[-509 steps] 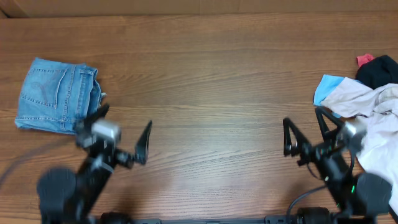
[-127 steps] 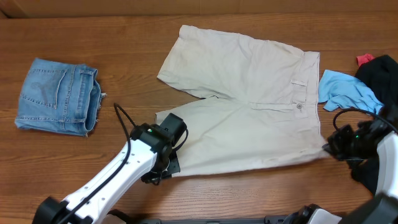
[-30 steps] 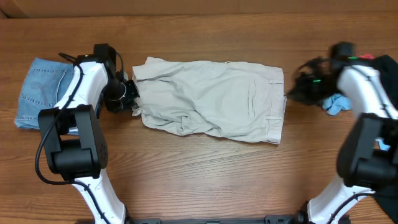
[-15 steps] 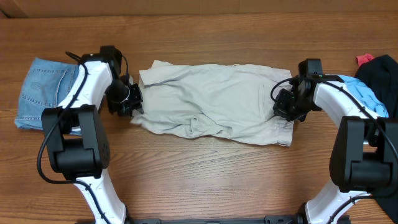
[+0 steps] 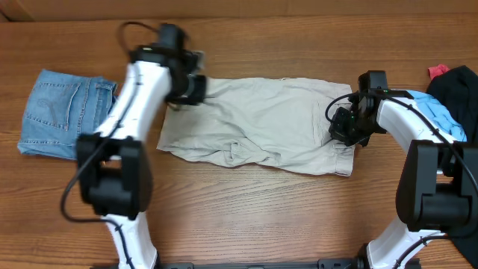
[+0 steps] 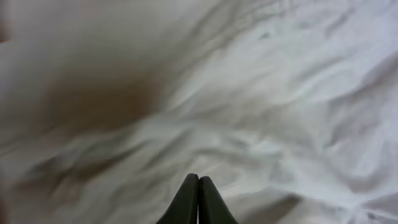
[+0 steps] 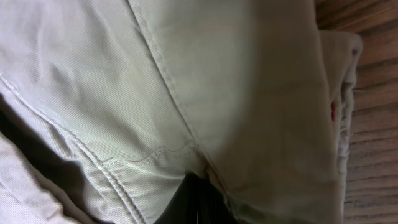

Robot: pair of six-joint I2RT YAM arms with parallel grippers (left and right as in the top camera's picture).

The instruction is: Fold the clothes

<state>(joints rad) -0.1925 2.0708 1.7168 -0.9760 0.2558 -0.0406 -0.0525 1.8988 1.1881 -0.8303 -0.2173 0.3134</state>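
Note:
The clothes (image 5: 261, 123), pale beige shorts, lie folded lengthwise across the middle of the table, rumpled along the near edge. My left gripper (image 5: 196, 88) is over their far left corner. In the left wrist view its fingertips (image 6: 198, 177) are pressed together with nothing between them, just above blurred beige cloth (image 6: 261, 93). My right gripper (image 5: 342, 128) sits at the shorts' right end. In the right wrist view its dark fingers (image 7: 198, 190) are shut with a fold of the stitched fabric (image 7: 236, 81) pinched at their tips.
Folded blue denim shorts (image 5: 67, 112) lie at the far left. A light blue cloth (image 5: 441, 112), a black garment (image 5: 455, 86) and a red scrap (image 5: 437, 71) sit at the right edge. Bare wooden table (image 5: 246, 209) runs along the front.
My left gripper has left the shorts' left edge and swung up and right to their far left corner, shut and empty. The right gripper has come down and closed at the right end.

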